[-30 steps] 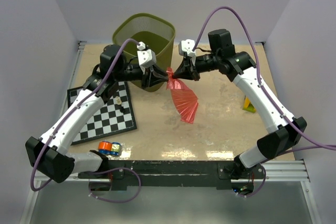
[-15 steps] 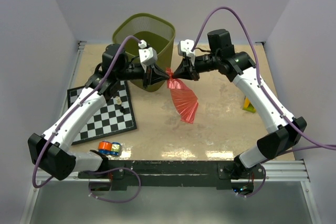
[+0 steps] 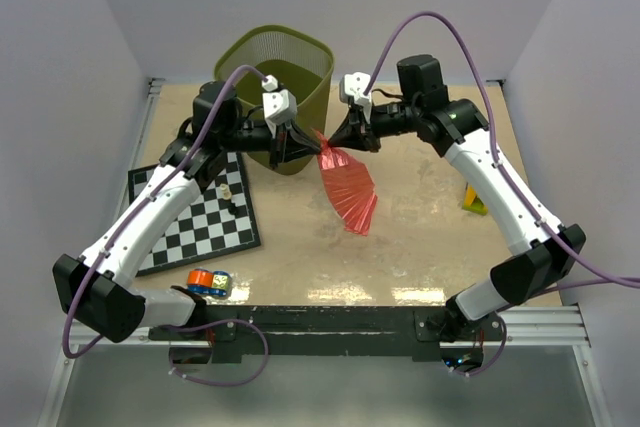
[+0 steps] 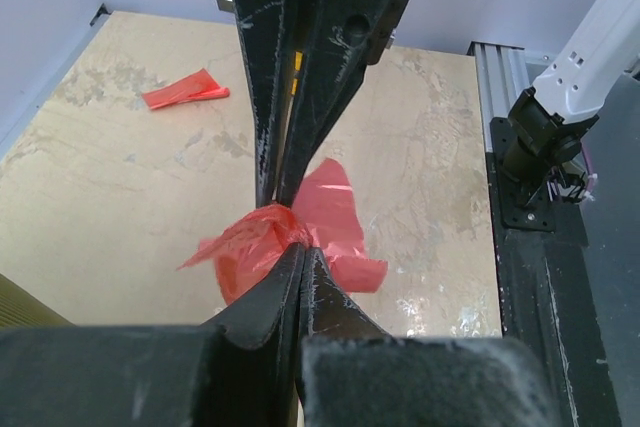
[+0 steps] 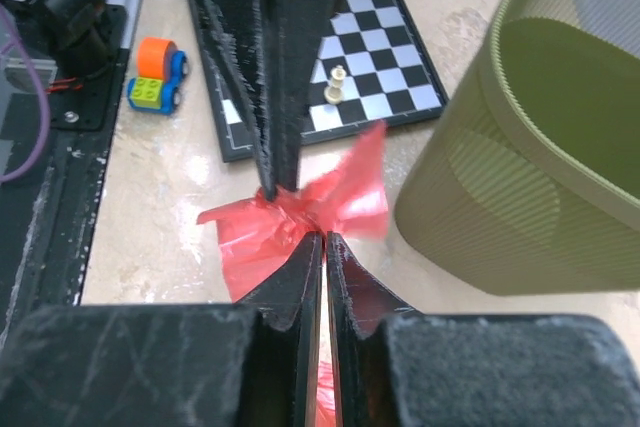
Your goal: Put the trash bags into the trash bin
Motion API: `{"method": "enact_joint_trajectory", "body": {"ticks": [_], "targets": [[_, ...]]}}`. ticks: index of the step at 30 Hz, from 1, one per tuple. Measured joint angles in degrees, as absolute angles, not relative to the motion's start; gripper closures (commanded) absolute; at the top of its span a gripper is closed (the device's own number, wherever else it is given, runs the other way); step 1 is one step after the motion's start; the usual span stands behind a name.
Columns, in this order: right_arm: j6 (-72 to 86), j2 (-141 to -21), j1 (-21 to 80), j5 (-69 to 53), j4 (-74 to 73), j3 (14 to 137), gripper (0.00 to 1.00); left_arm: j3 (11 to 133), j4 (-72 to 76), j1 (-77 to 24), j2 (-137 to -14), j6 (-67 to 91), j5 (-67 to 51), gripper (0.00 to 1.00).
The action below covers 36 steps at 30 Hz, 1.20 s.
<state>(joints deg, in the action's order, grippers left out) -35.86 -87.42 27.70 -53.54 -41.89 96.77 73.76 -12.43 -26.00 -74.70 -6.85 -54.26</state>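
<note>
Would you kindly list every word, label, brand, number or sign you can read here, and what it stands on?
There are none: no readable text shows on the trash bin, the trash bag, the chessboard or the toy car.

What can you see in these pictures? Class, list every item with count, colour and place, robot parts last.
trash bin: one, olive-green mesh, far side of the table
held trash bag: one, red-pink, pinched between both grippers beside the bin
trash bag strip: one, red, flat on the table
chessboard: one, black and white, left side
chess piece: one, pale, upright on the chessboard
toy: one, orange, blue and yellow-green, near-left edge
block: one, yellow-green, right side
left gripper: black, shut on the held bag
right gripper: black, shut on the held bag
</note>
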Motion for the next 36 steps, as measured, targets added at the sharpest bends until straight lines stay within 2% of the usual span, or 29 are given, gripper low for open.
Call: {"method": "enact_joint_trajectory", "body": {"ticks": [3, 5, 6, 9, 11, 16, 18, 20, 24, 32, 34, 35, 36], "targets": [[-34.3, -87.0, 27.3, -51.2, -40.4, 96.6, 0.98, 73.9, -13.1, -25.7, -74.9, -6.8, -54.7, 1.0], [-33.6, -86.7, 26.8, -49.9, -39.6, 96.5, 0.98, 73.9, -13.2, -25.6, -75.1, -6.6, -54.7, 1.0], [-33.3, -86.5, 26.5, -49.6, -39.2, 96.4, 0.94, 73.9, -13.2, -25.6, -75.1, -6.6, -54.7, 1.0], [-32.6, -86.0, 26.1, -49.5, -38.9, 96.2, 0.68, 73.9, -12.8, -25.5, -75.1, -5.9, -54.1, 1.0], [-32.6, -85.7, 26.0, -50.5, -39.2, 96.2, 0.61, 73.7, -11.8, -25.5, -75.1, -4.7, -53.1, 1.0], [-33.0, -84.4, 26.5, -52.1, -39.4, 95.4, 0.62, 71.9, -6.8, -25.5, -74.9, 0.6, -50.1, 1.0], [-32.9, -84.1, 26.8, -51.9, -39.3, 95.1, 0.7, 71.3, -5.3, -25.5, -74.9, 2.6, -49.7, 1.0], [-32.6, -84.0, 27.5, -50.6, -38.2, 95.1, 0.74, 71.0, -3.2, -25.5, -74.9, 4.8, -49.5, 1.0], [-32.8, -84.0, 28.7, -48.6, -37.3, 95.1, 0.74, 70.8, 0.0, -25.5, -74.9, 8.3, -49.4, 1.0], [-32.7, -84.0, 30.4, -47.0, -35.4, 95.1, 0.62, 70.8, 2.5, -25.5, -74.9, 11.3, -50.3, 1.0], [-32.7, -84.0, 30.5, -46.8, -35.1, 95.1, 0.62, 70.8, 2.5, -25.5, -74.9, 11.4, -50.9, 1.0], [-32.7, -84.0, 30.5, -46.8, -35.0, 95.1, 0.65, 70.8, 2.5, -25.5, -75.0, 11.4, -51.2, 1.0], [-32.7, -84.0, 30.5, -46.7, -35.0, 95.1, 0.75, 70.8, 2.5, -25.5, -75.0, 11.4, -51.5, 1.0]]}}
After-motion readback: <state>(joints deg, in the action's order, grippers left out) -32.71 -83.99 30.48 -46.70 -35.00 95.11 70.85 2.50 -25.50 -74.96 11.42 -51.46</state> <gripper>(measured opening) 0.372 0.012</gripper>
